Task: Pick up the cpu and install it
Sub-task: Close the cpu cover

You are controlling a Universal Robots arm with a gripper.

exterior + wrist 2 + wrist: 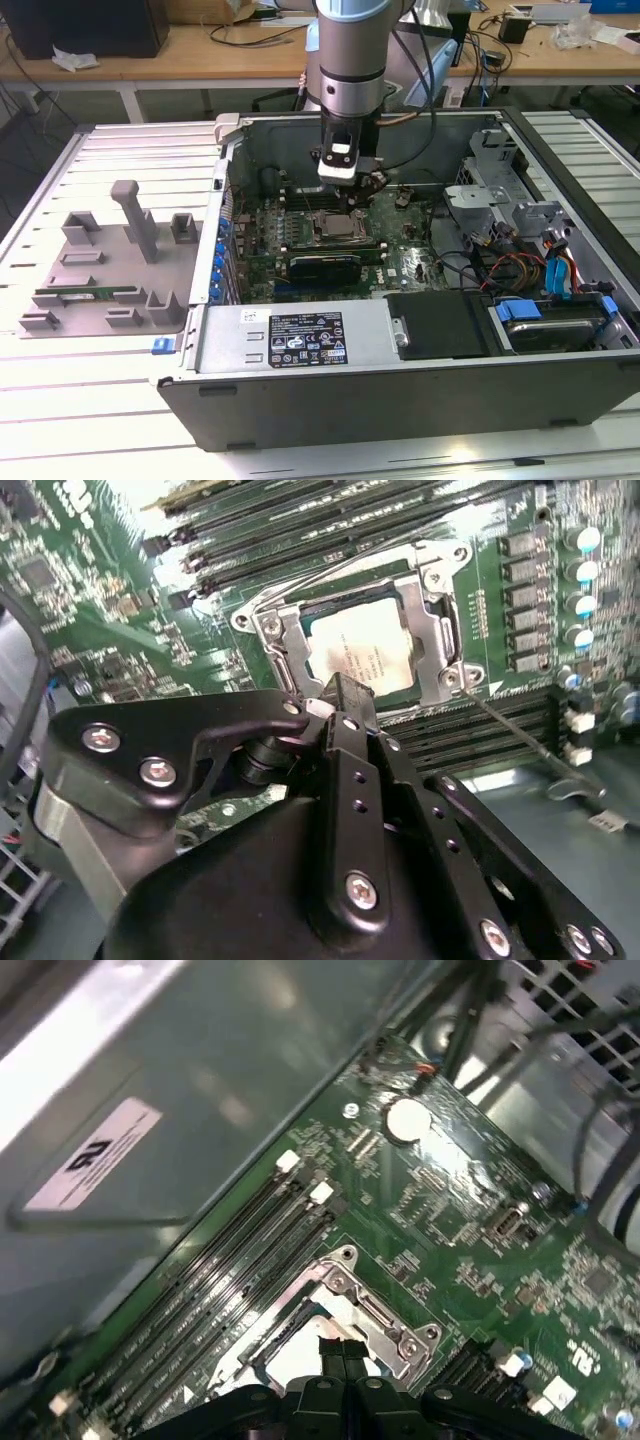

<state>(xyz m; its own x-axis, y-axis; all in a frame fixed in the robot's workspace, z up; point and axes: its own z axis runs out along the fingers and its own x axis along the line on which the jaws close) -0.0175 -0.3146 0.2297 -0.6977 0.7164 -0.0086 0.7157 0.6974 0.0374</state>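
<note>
The cpu lies flat in the motherboard socket inside the open computer case, its silver top facing up. In both wrist views the cpu sits within the metal socket frame, which lies down around it. My gripper hangs straight above the socket. Its black fingertips are pressed together with nothing between them, just over the chip. In the first wrist view the gripper covers part of the chip.
A thin socket lever sticks out beside the frame. Memory slots run alongside the socket. The power supply, drive cage and cables crowd the case. A grey fixture holding a green memory stick lies at the exterior view's left.
</note>
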